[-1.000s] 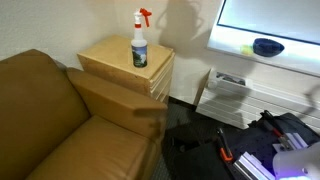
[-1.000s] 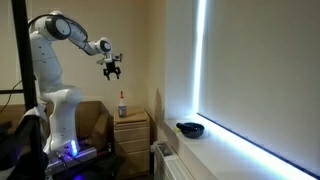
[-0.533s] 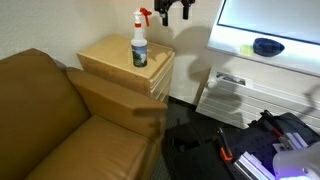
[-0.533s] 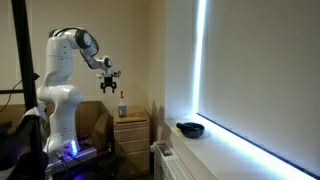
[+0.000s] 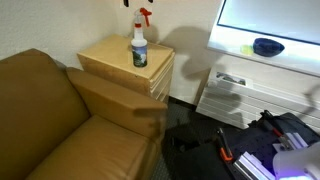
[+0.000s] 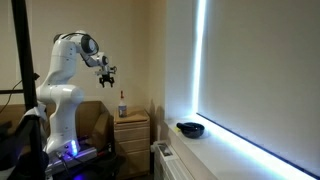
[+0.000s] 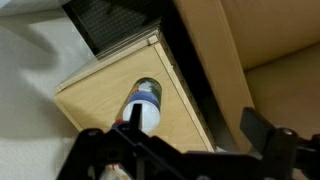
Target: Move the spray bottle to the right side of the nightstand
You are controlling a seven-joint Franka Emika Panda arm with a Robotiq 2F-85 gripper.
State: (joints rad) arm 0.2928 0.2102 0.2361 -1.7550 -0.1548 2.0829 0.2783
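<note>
Around the site: brown leather sofa [image 5: 55,120] stands just off one side edge of the nightstand [image 5: 118,62]. White low unit [image 5: 224,92] stands off the opposite side edge, with a gap of dark floor between. A dark bowl [image 5: 267,46] sits on the lit sill [image 6: 225,145], well apart from the rest. Nothing lies between gripper and bottle in the wrist view.

Spray bottle [image 5: 139,46]: upright, about mid-top of the nightstand, clear of all four edges. In the wrist view it shows end-on [image 7: 146,104].

Gripper [image 6: 104,77]: hangs in the air above the nightstand top, higher than the sprayer head, not touching. In the wrist view [image 7: 180,135] its two dark fingers [image 7: 268,133] stand wide apart, holding nothing.

Change since half a second ago: gripper has shifted sideways across the top towards the sofa-side edge. In an exterior view it is now only a dark sliver at the top margin. White arm [image 6: 58,90] is folded closer in. Bottle unmoved.

Materials: nightstand is light tan wood, boxy, with a flat square top and grooved drawer fronts. Bottle is whitish translucent plastic with a dark label band and a red-and-white trigger. Sofa is smooth and padded.
</note>
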